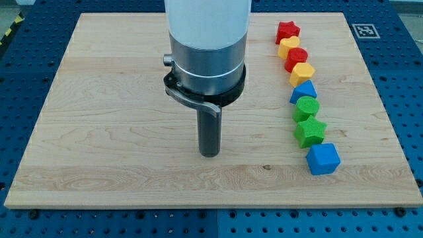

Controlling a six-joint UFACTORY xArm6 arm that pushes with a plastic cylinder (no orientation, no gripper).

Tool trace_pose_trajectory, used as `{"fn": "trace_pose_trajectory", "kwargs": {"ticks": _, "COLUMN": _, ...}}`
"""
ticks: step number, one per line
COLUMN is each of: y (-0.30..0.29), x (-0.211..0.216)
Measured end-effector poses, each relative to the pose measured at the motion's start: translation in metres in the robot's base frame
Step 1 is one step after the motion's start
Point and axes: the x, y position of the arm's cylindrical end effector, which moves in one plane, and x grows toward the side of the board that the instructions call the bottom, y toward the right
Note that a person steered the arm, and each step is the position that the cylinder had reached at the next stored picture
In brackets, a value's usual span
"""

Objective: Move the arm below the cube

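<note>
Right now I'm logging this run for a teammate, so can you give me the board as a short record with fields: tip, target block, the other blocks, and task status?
tip: my tip rests on the wooden board, left of the block column, touching no block
target: blue cube, lowest in the column near the view's right
column, top to bottom: red star, yellow block, red block, yellow hexagon block, blue block, green block, green star, then the cube
status: tip level with the cube, not yet below it
</note>
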Motion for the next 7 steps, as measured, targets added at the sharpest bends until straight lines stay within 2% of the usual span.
{"fn": "trace_pose_trajectory", "kwargs": {"ticks": 6, "y": 0.001, "x": -0.003}}
{"fn": "trace_pose_trajectory", "kwargs": {"ticks": 7, "y": 0.015, "x": 0.009}}
